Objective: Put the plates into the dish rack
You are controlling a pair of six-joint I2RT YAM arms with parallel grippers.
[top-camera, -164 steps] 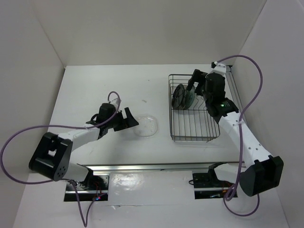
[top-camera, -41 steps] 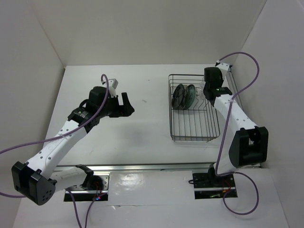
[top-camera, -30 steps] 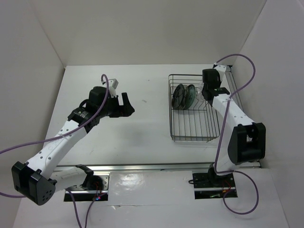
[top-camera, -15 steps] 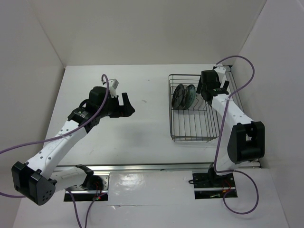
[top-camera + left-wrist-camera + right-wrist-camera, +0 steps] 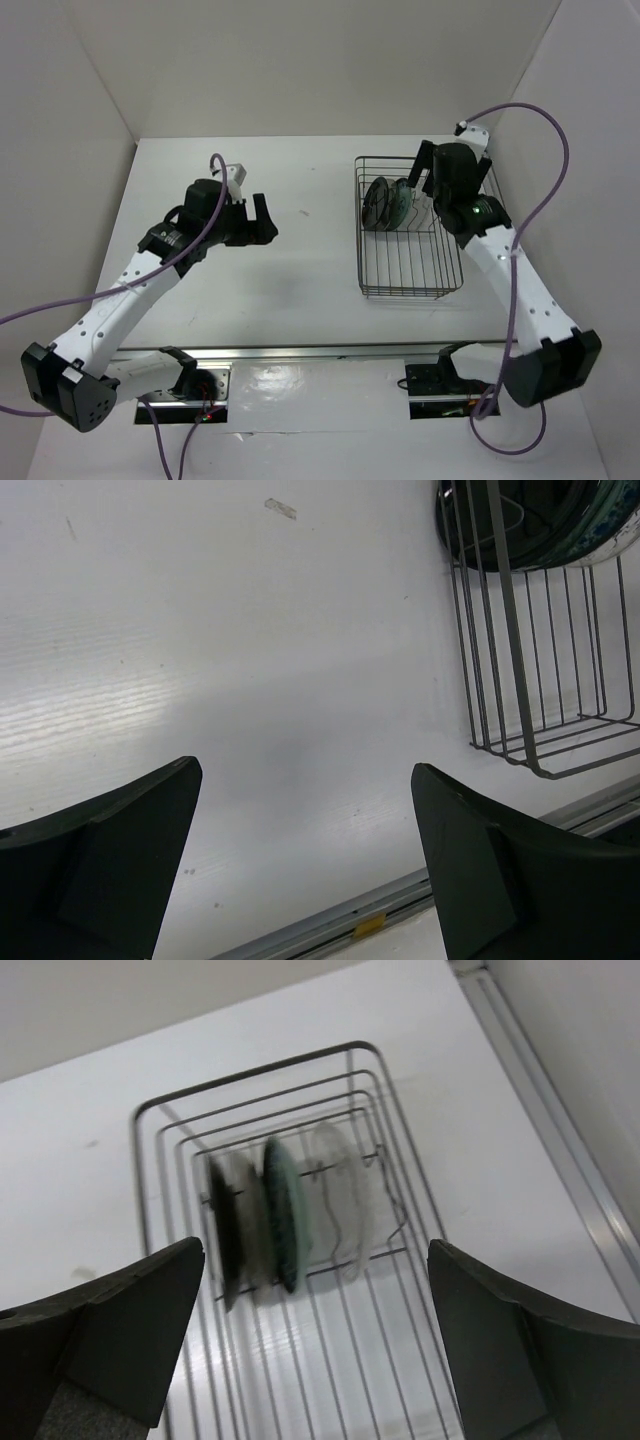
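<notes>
White tabletop (image 5: 300, 300) fills the top view. Near 9 o'clock, the left gripper (image 5: 305, 768) hangs over bare surface, jaws spread wide and holding nothing. Toward 2 o'clock sits the wire dish rack (image 5: 362, 240). Four plates stand on edge at its 12 o'clock end: black plate (image 5: 222, 1230), beige plate (image 5: 246, 1225), teal plate (image 5: 283, 1215), clear glass plate (image 5: 340, 1200). The right gripper (image 5: 315, 1250) hovers above them, jaws wide apart, empty.

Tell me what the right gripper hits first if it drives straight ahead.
Most likely the clear glass plate, standing in the dish rack beside the teal plate; the right gripper points there, though depth is unclear.
</notes>
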